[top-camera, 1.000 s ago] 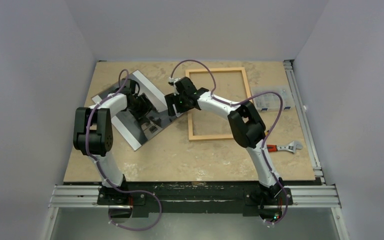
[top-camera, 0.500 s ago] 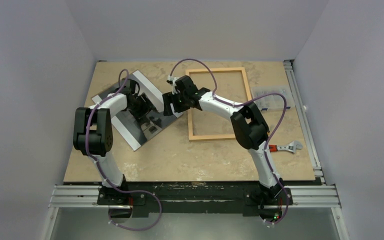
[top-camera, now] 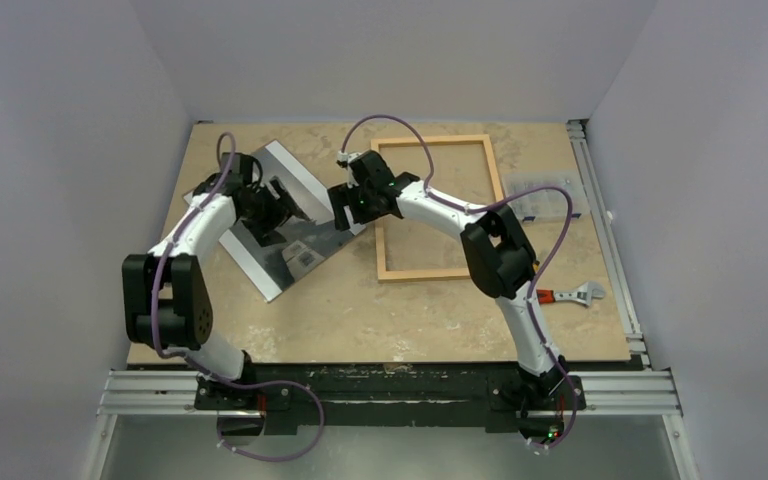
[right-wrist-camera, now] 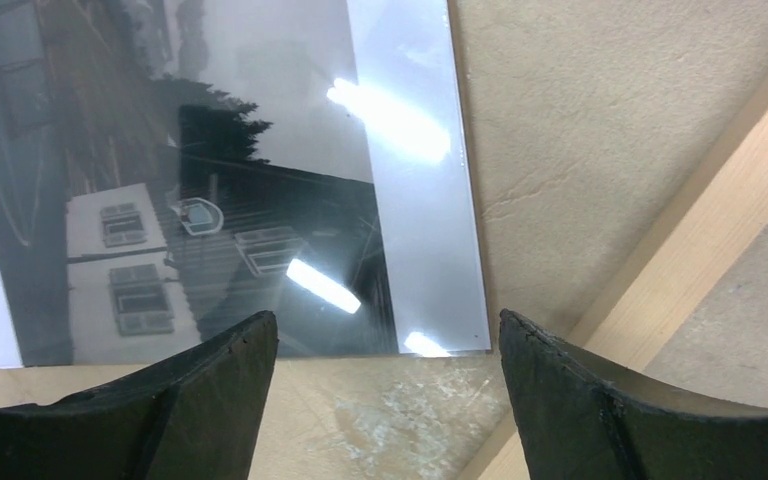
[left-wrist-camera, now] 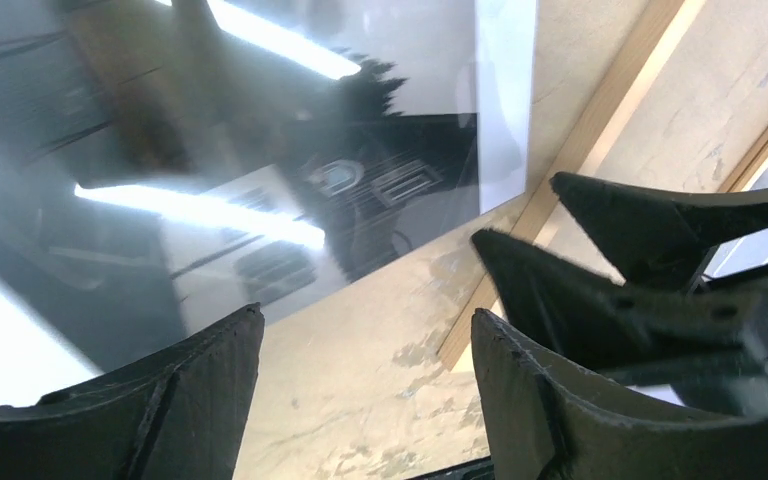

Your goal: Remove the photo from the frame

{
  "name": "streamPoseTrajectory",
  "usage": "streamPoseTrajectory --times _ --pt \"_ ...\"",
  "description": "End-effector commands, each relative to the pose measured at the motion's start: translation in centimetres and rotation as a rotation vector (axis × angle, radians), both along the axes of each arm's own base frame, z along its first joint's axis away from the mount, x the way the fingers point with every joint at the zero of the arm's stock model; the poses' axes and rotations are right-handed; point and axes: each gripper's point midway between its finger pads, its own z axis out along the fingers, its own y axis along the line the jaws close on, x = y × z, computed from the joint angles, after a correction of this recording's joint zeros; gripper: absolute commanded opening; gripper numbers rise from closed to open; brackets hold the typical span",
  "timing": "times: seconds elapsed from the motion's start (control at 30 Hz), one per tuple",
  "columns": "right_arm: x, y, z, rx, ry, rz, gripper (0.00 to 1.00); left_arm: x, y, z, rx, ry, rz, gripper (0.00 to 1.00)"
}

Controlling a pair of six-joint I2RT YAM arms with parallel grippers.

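The photo (top-camera: 278,262), a glossy black-and-white print with white end bands, lies flat and slanted on the table's left half, outside the frame. In the wrist views the photo (left-wrist-camera: 260,190) (right-wrist-camera: 240,210) lies ahead of both jaws. The frame (top-camera: 436,272), of thin light-wood rails, lies empty to its right; one rail (right-wrist-camera: 700,240) (left-wrist-camera: 590,140) shows in each wrist view. My left gripper (top-camera: 286,198) (left-wrist-camera: 368,315) hovers open over the photo's right part, bare table between its fingers. My right gripper (top-camera: 340,212) (right-wrist-camera: 387,318) stands open by the photo's corner, holding nothing.
A clear plastic case (top-camera: 545,197) lies right of the frame near the table's right rail. A red-handled adjustable wrench (top-camera: 568,293) lies at the front right. The two grippers stand close together, the left one over the photo, the right one at its corner near the frame; the right one's black fingers (left-wrist-camera: 600,290) show in the left wrist view.
Both grippers have opened wider. The left arm's elbow has swung out to the left and its gripper has drawn back up and left over the photo. The right gripper barely shifted.
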Motion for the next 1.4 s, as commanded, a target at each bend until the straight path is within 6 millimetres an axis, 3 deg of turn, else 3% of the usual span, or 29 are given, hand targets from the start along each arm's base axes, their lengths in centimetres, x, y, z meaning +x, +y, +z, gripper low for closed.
streamPoseTrajectory --times 0.0,0.13,0.37,0.67,0.83,1.37 --pt "0.3 0.6 1.0 -0.012 -0.054 0.026 0.81 -4.6 5.4 0.1 0.074 0.081 0.13 0.75" --pt "0.4 1.2 1.1 -0.003 -0.056 0.044 0.82 -7.3 9.9 -0.7 0.13 0.112 0.268 0.8" --pt "0.4 1.8 1.0 0.011 -0.052 0.072 0.82 -7.8 11.4 -2.9 0.008 0.105 0.372 0.83" --pt "0.1 2.3 1.4 0.049 -0.052 0.095 0.82 -8.1 10.9 -5.3 -0.049 0.101 0.428 0.84" --pt "0.2 2.3 0.9 0.044 -0.048 0.095 0.82 -7.7 10.3 -5.6 -0.091 0.075 0.426 0.8" --pt "0.0 2.7 -1.0 0.043 -0.008 0.1 0.82 -7.0 9.2 -1.5 -0.143 -0.062 0.384 0.78"
